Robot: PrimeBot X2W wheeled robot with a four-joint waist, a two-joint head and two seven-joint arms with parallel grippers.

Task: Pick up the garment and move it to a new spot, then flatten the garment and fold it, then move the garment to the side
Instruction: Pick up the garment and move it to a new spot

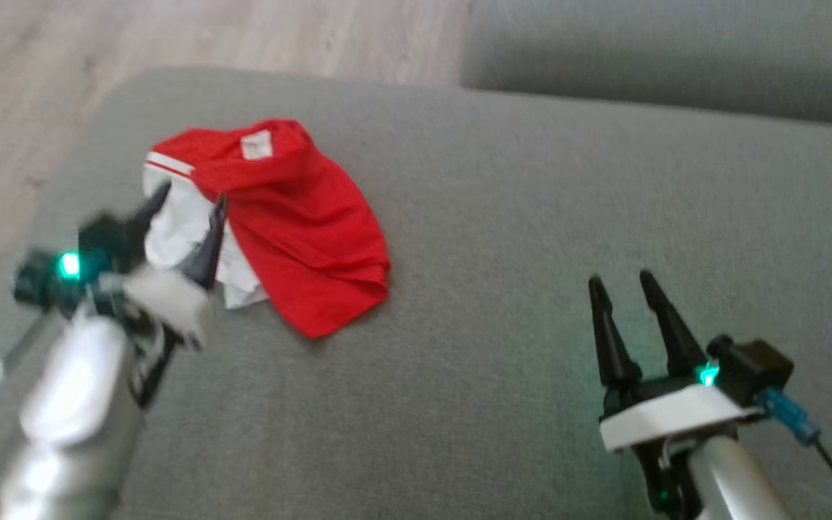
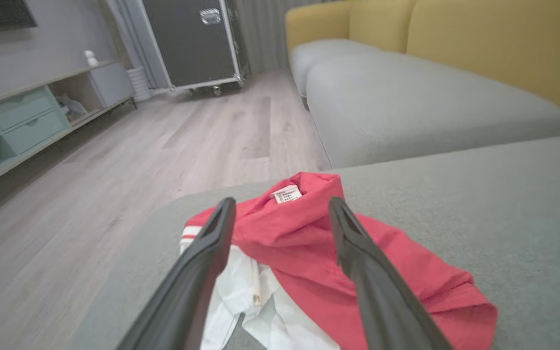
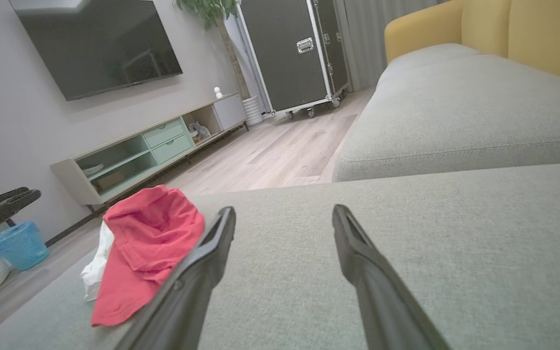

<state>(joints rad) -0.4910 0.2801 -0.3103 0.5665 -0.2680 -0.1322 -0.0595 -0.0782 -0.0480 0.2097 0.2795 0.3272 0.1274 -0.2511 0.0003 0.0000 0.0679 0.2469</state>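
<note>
Pick-up stage: crumpled red-and-white garment [image 1: 300, 224] lay on the grey sofa cushion [image 1: 503, 217], left hand [image 1: 193, 195] spread over its white edge, right hand [image 1: 620, 279] spread well apart; next, left hand probably needed to drop and pinch.

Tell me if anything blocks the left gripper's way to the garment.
Nothing visible does. The left gripper hangs open directly over the crumpled garment on the grey cushion, with no object between them. Whether it already touches the cloth cannot be told.
</note>
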